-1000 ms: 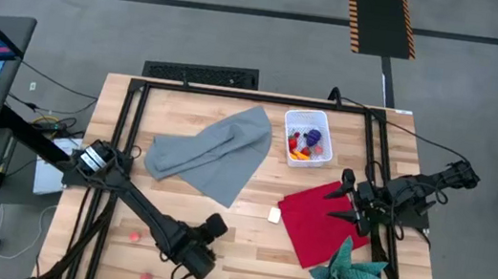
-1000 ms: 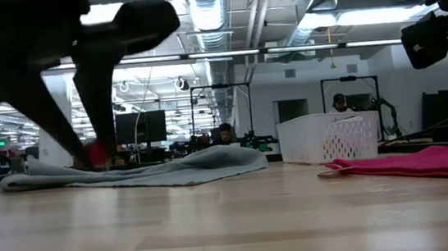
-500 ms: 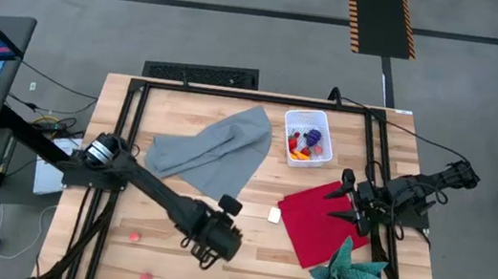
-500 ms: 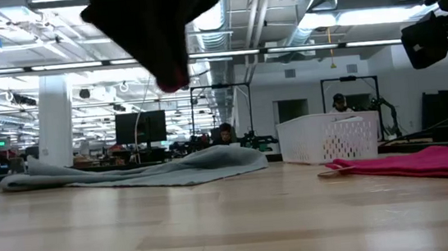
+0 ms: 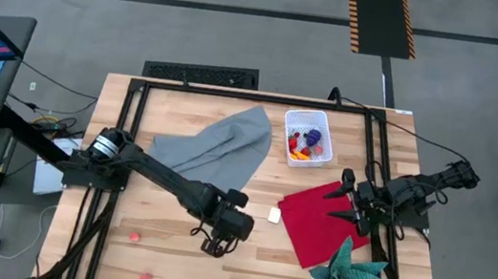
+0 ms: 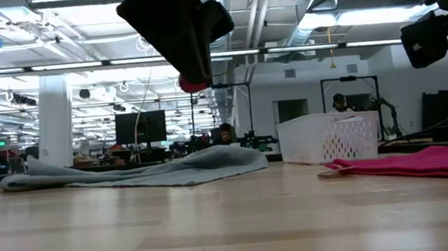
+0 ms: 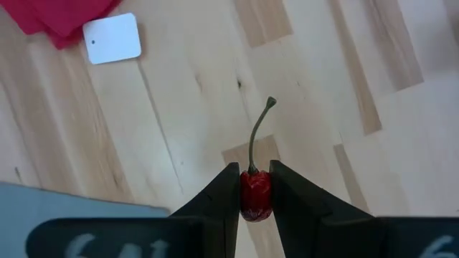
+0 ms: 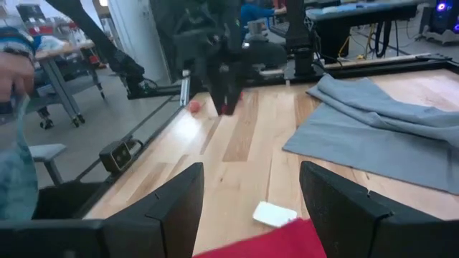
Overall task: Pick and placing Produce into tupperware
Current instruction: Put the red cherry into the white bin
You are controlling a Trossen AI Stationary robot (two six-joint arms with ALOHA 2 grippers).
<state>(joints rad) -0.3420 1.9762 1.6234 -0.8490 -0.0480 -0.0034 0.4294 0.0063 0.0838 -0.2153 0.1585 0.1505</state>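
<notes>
One small red toy cherry (image 7: 256, 195) with a thin green stem is riding in the narrow left pincer (image 5: 219, 244), now lifted and carried mid-desk past the grey cloth (image 5: 213, 152), heading toward the small white perforated plastic tupperware (image 5: 308, 139). Rightward, the right pincer (image 5: 344, 200) is waiting wide over the red cloth (image 5: 320, 221).

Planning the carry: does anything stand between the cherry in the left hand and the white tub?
Nothing visible does. The left hand holds the cherry above bare table; the grey cloth lies beside the line to the tub, not across it.
</notes>
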